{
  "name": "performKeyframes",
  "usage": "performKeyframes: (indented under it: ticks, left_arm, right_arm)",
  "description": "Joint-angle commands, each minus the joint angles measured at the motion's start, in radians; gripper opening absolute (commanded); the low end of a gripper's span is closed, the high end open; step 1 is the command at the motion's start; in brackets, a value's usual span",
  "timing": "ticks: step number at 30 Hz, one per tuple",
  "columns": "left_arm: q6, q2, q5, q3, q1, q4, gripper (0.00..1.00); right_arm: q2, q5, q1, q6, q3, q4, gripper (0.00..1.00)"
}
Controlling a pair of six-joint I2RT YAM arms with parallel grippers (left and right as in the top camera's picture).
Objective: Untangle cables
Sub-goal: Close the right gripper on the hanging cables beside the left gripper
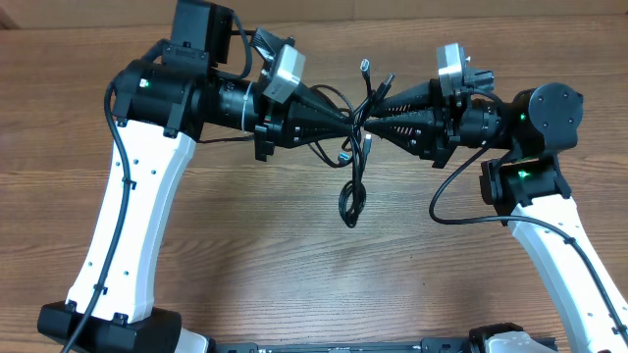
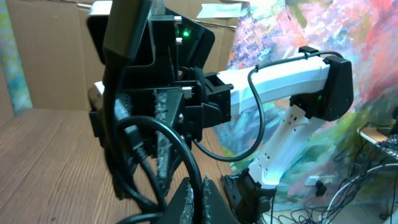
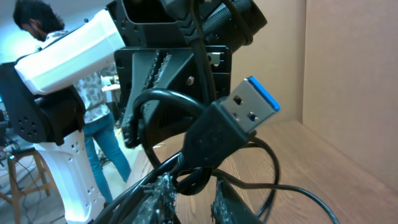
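The black cables (image 1: 350, 196) are a tangle held up between both grippers over the middle of the table, with a loop trailing toward me and plug ends (image 1: 365, 67) sticking out at the far side. My left gripper (image 1: 351, 120) reaches in from the left. In its wrist view the left gripper (image 2: 198, 199) is shut on one black cable (image 2: 180, 149). My right gripper (image 1: 371, 126) meets it from the right. Its jaws (image 3: 194, 193) are narrowly apart, with a cable loop (image 3: 198, 179) just beyond their tips. A blue-tipped USB plug (image 3: 249, 109) hangs just above.
The wooden table (image 1: 294, 275) lies under both arms. The right arm (image 2: 286, 74) fills the left wrist view, and the left arm (image 3: 62, 50) fills the right wrist view. A cardboard wall (image 3: 348, 74) stands at the table's edge.
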Motion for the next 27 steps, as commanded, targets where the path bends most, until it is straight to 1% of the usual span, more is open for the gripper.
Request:
performKeyframes:
  ticks: [1, 3, 9, 11, 14, 15, 17, 19, 20, 25, 27]
  left_arm:
    - [0.064, 0.003, 0.029, 0.019, -0.017, 0.004, 0.04]
    - [0.064, 0.003, 0.029, 0.019, -0.021, 0.004, 0.04]
    - [0.064, 0.003, 0.008, 0.019, -0.021, 0.004, 0.04]
    - [0.064, 0.003, 0.011, 0.019, -0.022, 0.004, 0.05]
    - [0.064, 0.003, 0.051, 0.019, -0.022, 0.005, 0.04]
    - [0.064, 0.003, 0.064, 0.019, -0.022, 0.005, 0.04]
    - [0.064, 0.003, 0.063, 0.019, -0.022, 0.007, 0.05]
    - [0.064, 0.003, 0.083, 0.019, -0.022, 0.007, 0.04]
    - [0.064, 0.003, 0.098, 0.019, -0.022, 0.007, 0.04]
    - [0.064, 0.003, 0.098, 0.019, -0.022, 0.007, 0.04]
    - [0.064, 0.003, 0.097, 0.019, -0.021, 0.007, 0.04]
  right_arm:
    - [0.000, 0.001, 0.000, 0.007, 0.022, 0.003, 0.14]
    - [0.000, 0.001, 0.000, 0.007, 0.022, 0.004, 0.11]
    - [0.000, 0.001, 0.000, 0.007, 0.022, 0.004, 0.13]
    - [0.000, 0.001, 0.000, 0.007, 0.022, 0.003, 0.16]
    - [0.000, 0.004, 0.000, 0.006, 0.022, 0.003, 0.17]
    - [0.000, 0.005, 0.000, 0.006, 0.022, 0.004, 0.20]
    - [0.000, 0.005, 0.000, 0.006, 0.022, 0.003, 0.22]
    - [0.000, 0.005, 0.000, 0.006, 0.022, 0.003, 0.28]
    - [0.000, 0.005, 0.000, 0.002, 0.022, 0.003, 0.29]
    - [0.000, 0.004, 0.000, 0.002, 0.022, 0.003, 0.29]
    - [0.000, 0.004, 0.000, 0.002, 0.022, 0.003, 0.34]
